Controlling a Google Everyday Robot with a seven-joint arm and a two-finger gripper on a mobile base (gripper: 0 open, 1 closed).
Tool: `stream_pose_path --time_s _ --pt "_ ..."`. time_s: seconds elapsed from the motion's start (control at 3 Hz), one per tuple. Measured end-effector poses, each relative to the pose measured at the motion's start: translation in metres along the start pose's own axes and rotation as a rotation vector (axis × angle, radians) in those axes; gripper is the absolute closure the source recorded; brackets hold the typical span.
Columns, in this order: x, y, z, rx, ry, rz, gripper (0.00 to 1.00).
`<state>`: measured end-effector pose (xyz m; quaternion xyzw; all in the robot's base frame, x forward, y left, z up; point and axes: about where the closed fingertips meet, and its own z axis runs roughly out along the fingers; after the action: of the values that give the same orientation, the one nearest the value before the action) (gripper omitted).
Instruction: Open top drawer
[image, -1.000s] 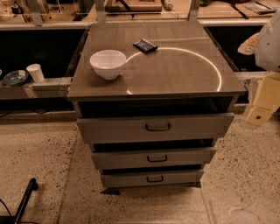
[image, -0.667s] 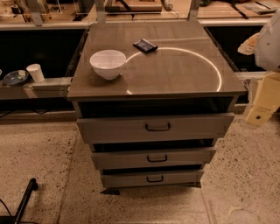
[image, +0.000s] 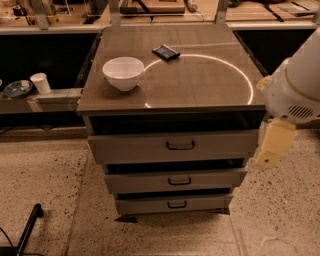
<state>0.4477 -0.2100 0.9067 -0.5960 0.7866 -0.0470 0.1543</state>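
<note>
Wide grey top drawer (image: 130, 147), small dark loop handle (image: 180, 145), sits under brown cabinet surface (image: 210, 82); front juts slightly, dark gap above, judged barely open. Cream gripper (image: 271, 145) hangs beside drawer's right end, off handle, grip state cannot tell. Remaining: grasp handle, pull

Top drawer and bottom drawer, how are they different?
The top drawer is above the bottom drawer and about the same size. The top drawer's handle is about the same size as the bottom drawer's. Both are grey with dark handles. The gripper hangs right of the top drawer, not touching it.
</note>
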Motion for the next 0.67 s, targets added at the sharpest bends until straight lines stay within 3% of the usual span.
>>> stream_pose_path --time_s 0.67 --pt "0.008 0.034 0.114 -0.057 0.014 0.020 0.00"
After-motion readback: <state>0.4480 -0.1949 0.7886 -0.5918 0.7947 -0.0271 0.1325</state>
